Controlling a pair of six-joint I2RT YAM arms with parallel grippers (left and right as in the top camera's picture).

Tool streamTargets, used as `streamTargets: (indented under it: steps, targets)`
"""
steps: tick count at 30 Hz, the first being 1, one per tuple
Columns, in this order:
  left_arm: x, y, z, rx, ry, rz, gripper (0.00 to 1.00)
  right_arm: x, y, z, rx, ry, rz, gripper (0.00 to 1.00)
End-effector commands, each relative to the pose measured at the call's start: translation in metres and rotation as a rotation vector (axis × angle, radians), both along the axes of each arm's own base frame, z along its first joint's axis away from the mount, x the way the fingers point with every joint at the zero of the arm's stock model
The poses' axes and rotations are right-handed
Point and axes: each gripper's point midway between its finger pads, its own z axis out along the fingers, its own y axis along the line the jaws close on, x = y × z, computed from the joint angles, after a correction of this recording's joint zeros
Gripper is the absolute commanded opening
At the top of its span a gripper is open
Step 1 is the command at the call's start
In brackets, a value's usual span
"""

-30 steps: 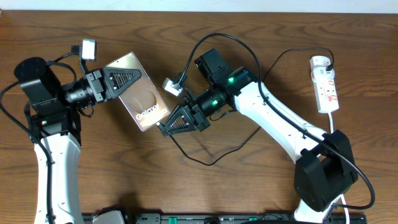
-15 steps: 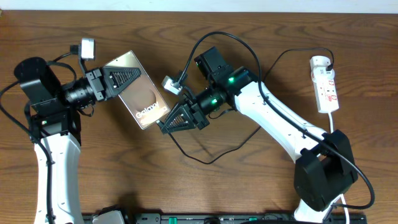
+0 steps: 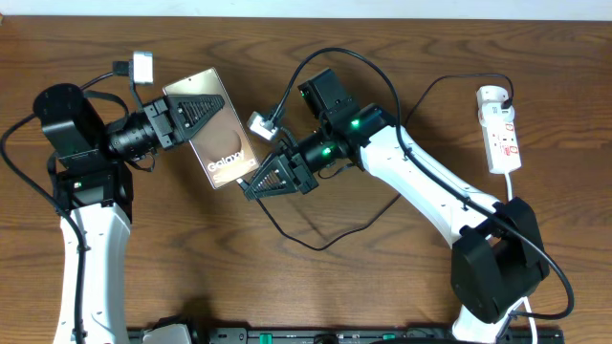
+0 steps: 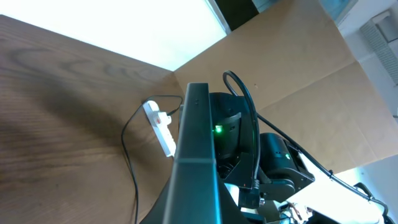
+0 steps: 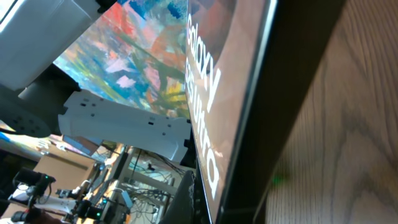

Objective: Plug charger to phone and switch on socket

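The phone [image 3: 218, 143], gold-bronze with white "Galaxy" lettering, is held off the table, clamped in my left gripper [image 3: 196, 115]. The left wrist view shows the phone edge-on [image 4: 196, 143]. My right gripper [image 3: 251, 188] sits right at the phone's lower end, fingers together on the charger's cable, its plug tip showing just beside them. The thin black charger cable [image 3: 320, 247] loops from there across the table to the white socket [image 3: 501, 129] at the far right. The right wrist view is filled by the phone's front [image 5: 224, 74], very close.
The socket also shows in the left wrist view [image 4: 160, 126], with the cable [image 4: 126, 149] running from it. A white cord [image 3: 513, 191] leaves the socket toward the right arm's base [image 3: 497, 272]. The wooden table [image 3: 191, 268] lies below.
My left arm has turned the phone more upright and a little toward the far edge. My right gripper has followed slightly, staying at the phone's lower end.
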Motion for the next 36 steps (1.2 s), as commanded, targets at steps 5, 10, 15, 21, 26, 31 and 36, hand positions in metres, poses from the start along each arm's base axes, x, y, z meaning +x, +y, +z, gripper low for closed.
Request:
streamTargets:
  steps: [5,10,15,21,26,31,36]
  targets:
    - [-0.016,-0.017,0.006,-0.006,-0.028,-0.11,0.07,0.018,-0.008,0.014,0.043,0.002,-0.025,0.01]
    - [-0.016,-0.017,0.006,-0.005,-0.027,-0.106,0.07,0.02,-0.01,0.014,0.043,0.003,-0.031,0.01]
    - [-0.013,-0.016,0.005,-0.006,-0.016,-0.087,0.07,0.02,-0.01,0.014,0.042,0.003,-0.032,0.01]
    - [-0.008,-0.014,0.004,-0.007,0.002,-0.057,0.07,0.02,-0.01,0.014,0.042,0.003,-0.032,0.01]
    - [-0.004,-0.012,0.004,-0.002,0.004,-0.031,0.07,0.02,-0.01,0.013,0.039,0.002,-0.034,0.01]
    - [0.007,-0.005,0.001,-0.014,0.055,0.047,0.07,0.021,-0.01,0.012,0.035,0.002,-0.036,0.01]
    - [0.017,0.001,0.009,-0.03,0.048,0.107,0.08,0.023,-0.009,0.005,-0.023,0.022,-0.067,0.01]
